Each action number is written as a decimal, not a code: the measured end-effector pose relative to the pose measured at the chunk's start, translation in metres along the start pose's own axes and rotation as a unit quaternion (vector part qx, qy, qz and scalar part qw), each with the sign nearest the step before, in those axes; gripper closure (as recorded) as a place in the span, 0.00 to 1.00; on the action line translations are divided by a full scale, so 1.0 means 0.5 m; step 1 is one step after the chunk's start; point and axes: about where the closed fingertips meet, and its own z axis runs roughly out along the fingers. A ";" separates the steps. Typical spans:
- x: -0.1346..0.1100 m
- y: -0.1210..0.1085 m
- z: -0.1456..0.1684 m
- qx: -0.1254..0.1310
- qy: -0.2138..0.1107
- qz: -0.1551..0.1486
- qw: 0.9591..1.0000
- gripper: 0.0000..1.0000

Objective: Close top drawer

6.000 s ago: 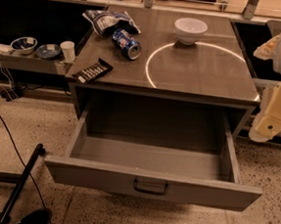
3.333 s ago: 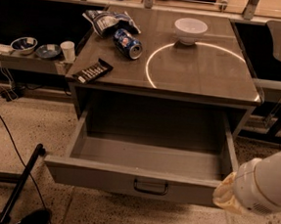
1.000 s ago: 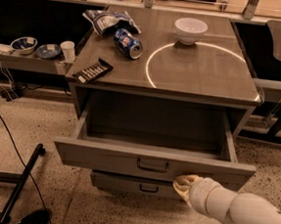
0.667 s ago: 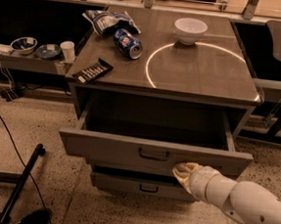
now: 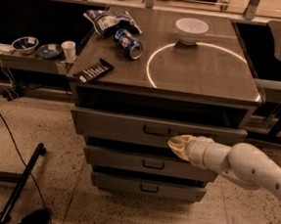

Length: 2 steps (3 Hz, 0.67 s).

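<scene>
The top drawer (image 5: 119,125) is a wide grey drawer with a small dark loop handle (image 5: 157,131) at its centre. It stands only slightly out from the cabinet, with a dark gap above its front. My gripper (image 5: 178,145) comes in from the right on a white arm and presses against the drawer front just right of the handle. Two similar grey drawers (image 5: 146,162) sit below it.
On the cabinet top (image 5: 203,73) lie a white bowl (image 5: 191,29), a blue can (image 5: 128,42), a crumpled bag (image 5: 107,20) and a dark bar (image 5: 93,71). A side shelf at left holds bowls (image 5: 24,44) and a cup (image 5: 68,49). Cables and a dark stand (image 5: 21,184) lie on the floor.
The drawer has slid from wide open to nearly in. My arm came down from the right, reached the drawer front and has moved back with it toward the cabinet.
</scene>
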 end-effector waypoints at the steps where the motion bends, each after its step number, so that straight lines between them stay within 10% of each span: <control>1: -0.014 -0.040 0.034 -0.046 -0.021 -0.003 0.999 1.00; 2: -0.003 -0.027 0.017 -0.059 -0.018 -0.014 0.998 1.00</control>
